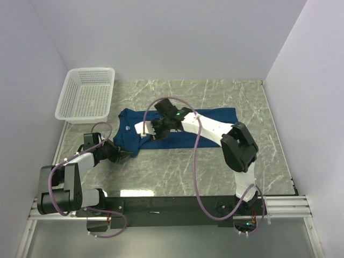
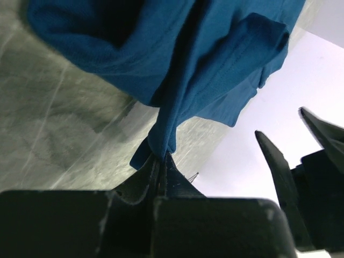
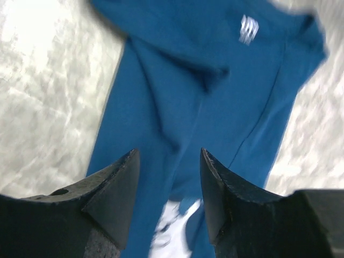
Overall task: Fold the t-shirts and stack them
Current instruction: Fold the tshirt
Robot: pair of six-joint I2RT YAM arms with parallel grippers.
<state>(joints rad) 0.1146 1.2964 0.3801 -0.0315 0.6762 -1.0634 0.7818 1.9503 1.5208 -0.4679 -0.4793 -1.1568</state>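
In the top external view, the dark blue short-sleeved cotton t-shirt (image 1: 188,126) is spread on the grey marble-patterned table (image 1: 215,166), with its long axis running left to right across the front of both arms. Its near-left corner is pinched by the left gripper (image 1: 124,155), which lies just beside the shirt's left end. The right gripper (image 1: 155,129) is positioned over the shirt's left-centre portion and is judged the nearer arm for a grasp along the middle. The white plastic lattice basket (image 1: 86,94) stands at the far left, apart from the shirt, and nothing is seen inside it. In the left wrist view, the left gripper (image 2: 161,164) is clamped tight on a gathered fold of the t-shirt (image 2: 177,59), which is drawn up and away from it. In the blurred right wrist view, the right gripper (image 3: 167,158) is spread apart and grasps nothing. The t-shirt (image 3: 215,102) lies directly below and ahead of it.
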